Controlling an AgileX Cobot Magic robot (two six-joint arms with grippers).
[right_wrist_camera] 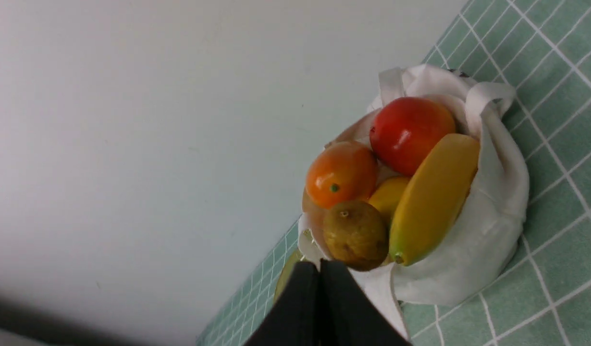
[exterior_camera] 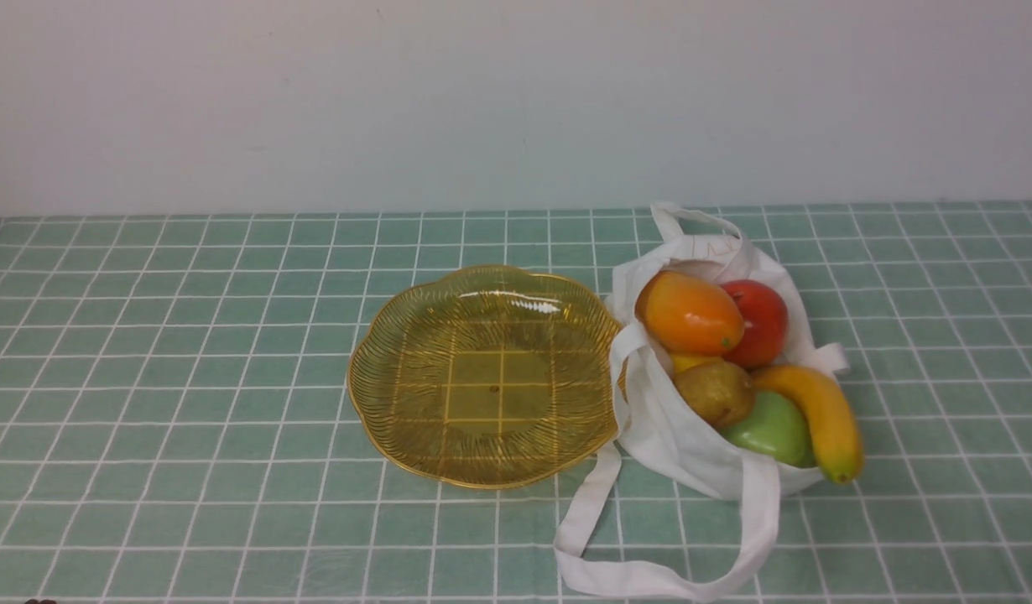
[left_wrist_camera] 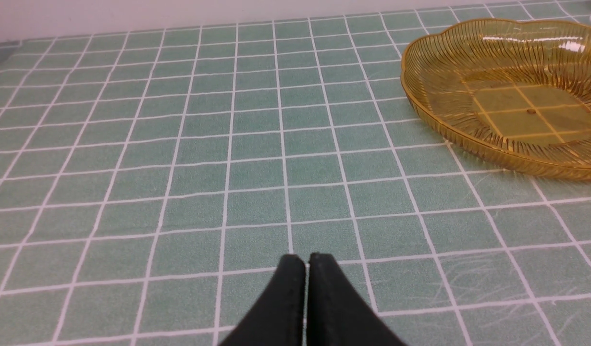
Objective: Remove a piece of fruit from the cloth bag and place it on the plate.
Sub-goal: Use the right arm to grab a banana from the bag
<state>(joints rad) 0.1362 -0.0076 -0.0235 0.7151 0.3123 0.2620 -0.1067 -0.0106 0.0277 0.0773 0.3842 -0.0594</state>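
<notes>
The white cloth bag [exterior_camera: 675, 436] lies open on the table, right of centre, its straps trailing toward me. The yellow banana [exterior_camera: 822, 417] with a greenish tip lies along its right side; it also shows in the right wrist view [right_wrist_camera: 432, 199]. The amber plate [exterior_camera: 482, 373] sits just left of the bag and is bare; it also shows in the left wrist view [left_wrist_camera: 507, 91]. My left gripper [left_wrist_camera: 306, 257] is shut and empty over bare tablecloth, left of the plate. My right gripper [right_wrist_camera: 319, 263] is shut and empty, short of the bag [right_wrist_camera: 487, 240].
In the bag with the banana are an orange mango [exterior_camera: 688, 313], a red apple [exterior_camera: 759, 321], a brown pear [exterior_camera: 716, 392] and a green apple [exterior_camera: 772, 429]. A white wall stands behind the table. A bit of my right gripper just shows at the right edge of the front view.
</notes>
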